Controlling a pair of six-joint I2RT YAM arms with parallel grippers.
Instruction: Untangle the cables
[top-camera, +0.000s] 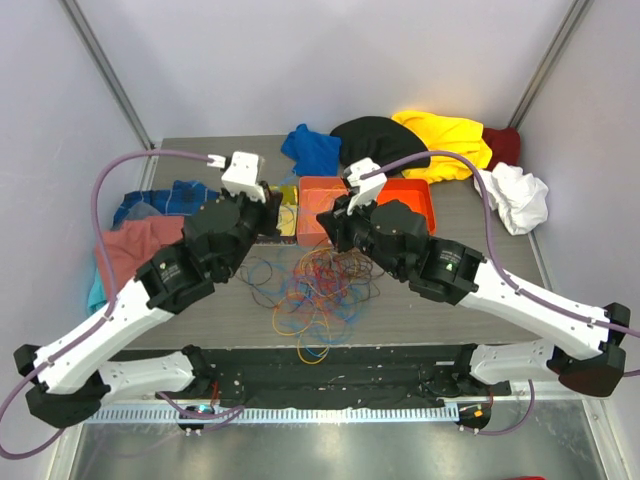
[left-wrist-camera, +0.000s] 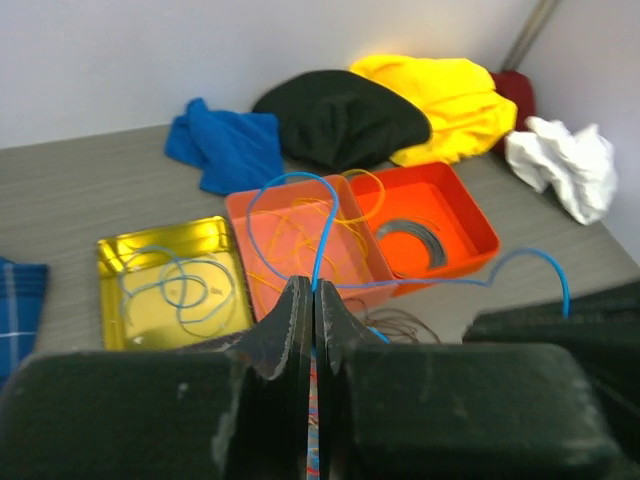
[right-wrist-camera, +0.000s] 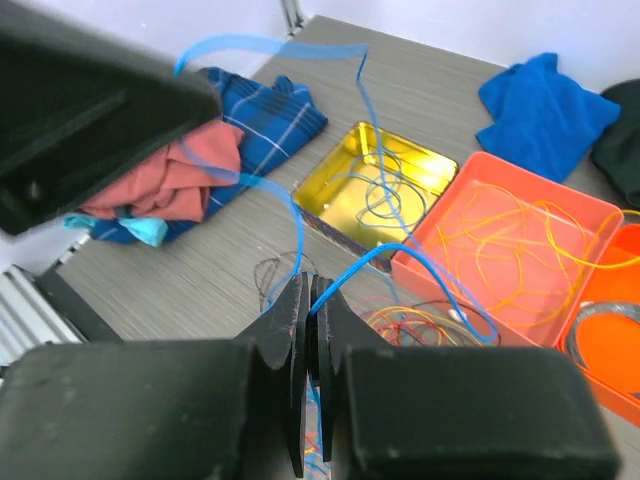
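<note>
Top external: the grey table (top-camera: 420, 320) is holding everything | the cables (top-camera: 315, 285) are lying in a messy pile mid-table, just in front of the orange tray (top-camera: 320, 184) | left gripper (left-wrist-camera: 313, 290) is pinching a blue cable (left-wrist-camera: 292, 178), jaws squeezed together | right gripper (right-wrist-camera: 307, 285) is also pinching blue cable, jaws squeezed together

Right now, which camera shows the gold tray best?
The left wrist view: nearly the whole gold tray shows, blue loops inside. The right wrist view shows it with a blue cable crossing. From above, the left arm hides most of it.
</note>
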